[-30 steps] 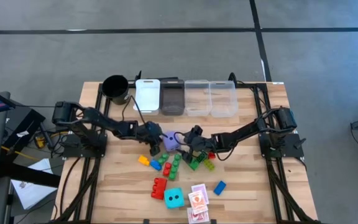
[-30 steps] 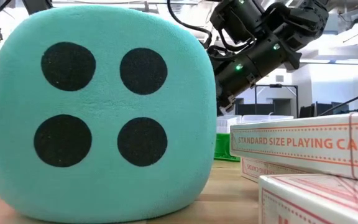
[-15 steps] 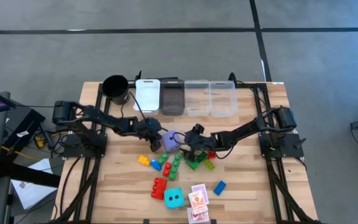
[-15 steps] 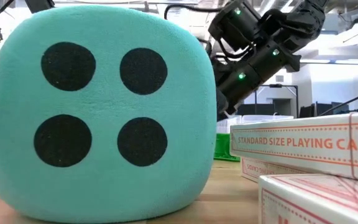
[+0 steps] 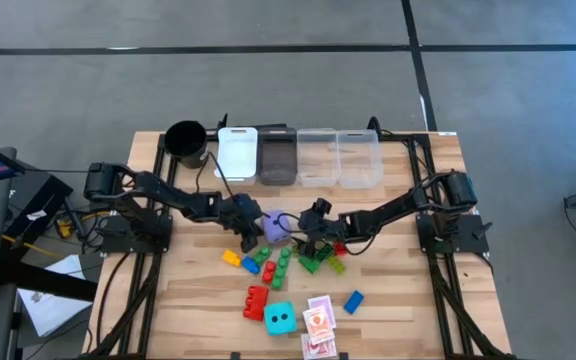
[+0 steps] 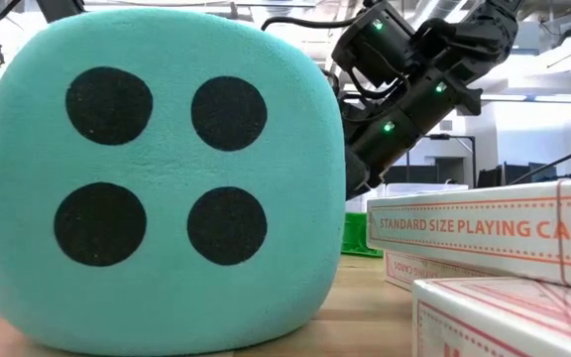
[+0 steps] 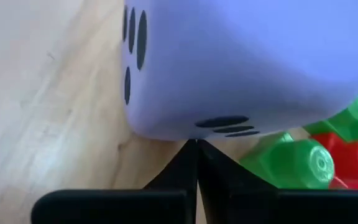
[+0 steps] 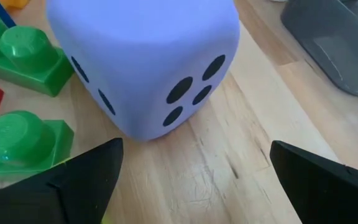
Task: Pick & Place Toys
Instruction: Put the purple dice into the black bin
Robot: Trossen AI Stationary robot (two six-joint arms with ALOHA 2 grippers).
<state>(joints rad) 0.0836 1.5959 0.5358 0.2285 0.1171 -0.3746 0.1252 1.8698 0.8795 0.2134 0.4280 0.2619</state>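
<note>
Purple die [image 5: 275,227] sat between the clenched, empty left gripper [image 5: 249,232] and the spread right gripper [image 5: 305,237]; green bricks [image 5: 280,262] crowded beside it.

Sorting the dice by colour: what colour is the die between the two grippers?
The die is light purple with black dots; the right wrist view shows it best.
</note>
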